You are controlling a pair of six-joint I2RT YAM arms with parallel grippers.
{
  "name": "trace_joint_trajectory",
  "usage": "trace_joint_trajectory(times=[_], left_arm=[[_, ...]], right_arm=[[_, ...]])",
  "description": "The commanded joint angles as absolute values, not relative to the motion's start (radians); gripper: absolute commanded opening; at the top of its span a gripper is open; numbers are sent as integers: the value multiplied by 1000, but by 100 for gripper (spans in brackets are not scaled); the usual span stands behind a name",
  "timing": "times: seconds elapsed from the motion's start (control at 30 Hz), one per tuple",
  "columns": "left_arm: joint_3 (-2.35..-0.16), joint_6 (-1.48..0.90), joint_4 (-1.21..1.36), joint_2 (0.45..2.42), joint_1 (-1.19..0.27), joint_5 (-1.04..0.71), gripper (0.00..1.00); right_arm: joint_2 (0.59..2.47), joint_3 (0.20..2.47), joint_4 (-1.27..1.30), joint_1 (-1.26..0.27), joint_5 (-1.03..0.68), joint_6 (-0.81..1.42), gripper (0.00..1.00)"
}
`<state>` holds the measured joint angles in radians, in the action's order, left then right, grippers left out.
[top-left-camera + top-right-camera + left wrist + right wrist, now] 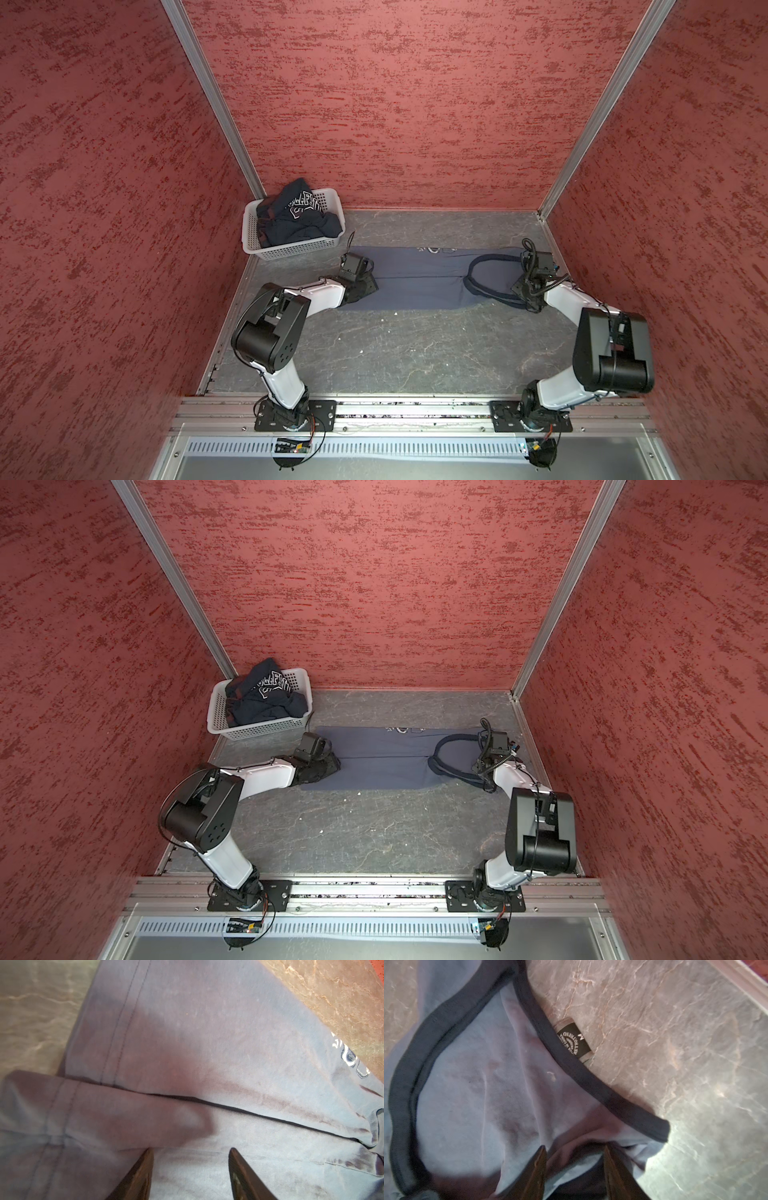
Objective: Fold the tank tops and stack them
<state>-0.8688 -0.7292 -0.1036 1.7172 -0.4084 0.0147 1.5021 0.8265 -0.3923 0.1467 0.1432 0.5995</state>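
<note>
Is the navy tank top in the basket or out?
In. The navy tank top lies crumpled inside the white basket, topping its rim.

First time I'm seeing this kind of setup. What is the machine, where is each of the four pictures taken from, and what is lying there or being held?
It is a pair of robot arms mounted at the near edge of a grey table. Two pictures look down from overhead and are almost identical. The other two come from a camera on each arm's wrist.

A grey-blue tank top lies flat across the table, partly folded. A navy tank top sits crumpled in a white basket at the far left.

The left end effector is over the hem end, and the right end effector is over the trimmed neck end. Both have their fingers apart. Cloth bunches between the right one's fingers, but no firm pinch shows.
</note>
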Motion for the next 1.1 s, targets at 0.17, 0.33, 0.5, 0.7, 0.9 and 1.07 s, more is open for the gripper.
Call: trace_joint_trajectory(times=[0.17,0.33,0.5,0.7,0.9,1.07], left_arm=[[-734,-792,-221,1671,-400,80,59],[-660,-816,-217,1593,-403,101,59],[-640,-815,-225,1567,-403,106,59],[-638,-808,-235,1562,-402,107,59],[-622,-813,-232,1552,-402,110,59],[-618,-810,-232,1558,-400,111,59]], right_arm=[[1227,735,-513,156,157,632,56],[1125,604,-492,155,57,710,48],[1129,525,-433,152,10,729,43],[1208,540,-349,151,23,710,41],[1306,592,-299,151,21,686,41],[1351,626,-277,151,18,677,42]])
